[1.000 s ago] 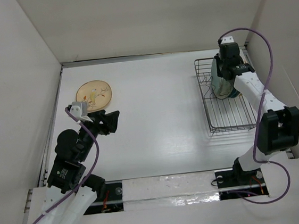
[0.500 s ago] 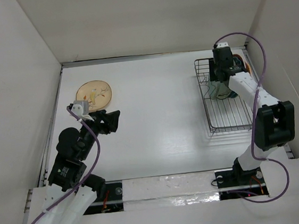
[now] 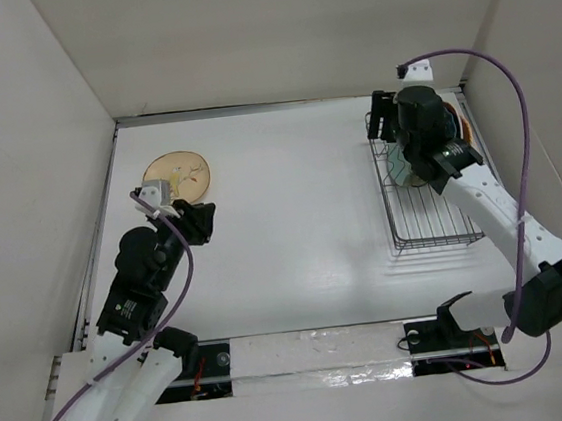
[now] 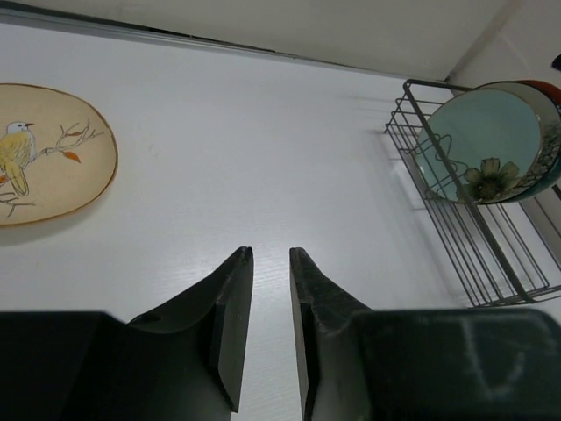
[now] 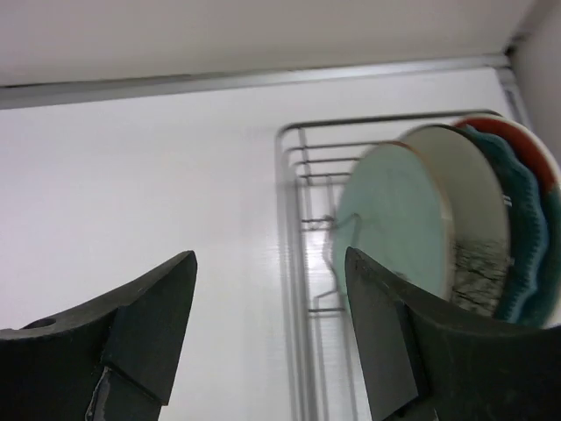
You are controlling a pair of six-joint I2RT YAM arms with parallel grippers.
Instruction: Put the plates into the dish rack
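rack sits on the table at far right, long axis near-to-far, beside the right wall. racked plates stand on edge in its far end, face to face. loose plate lies flat at far left, well apart from the rack.

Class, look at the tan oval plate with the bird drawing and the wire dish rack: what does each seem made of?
Tan oval plate with the bird drawing: probably glazed ceramic, going by its smooth painted face and darker rim; plastic cannot be excluded. Wire dish rack: thin metal wire, dark grey, faintly shiny, perhaps coated.
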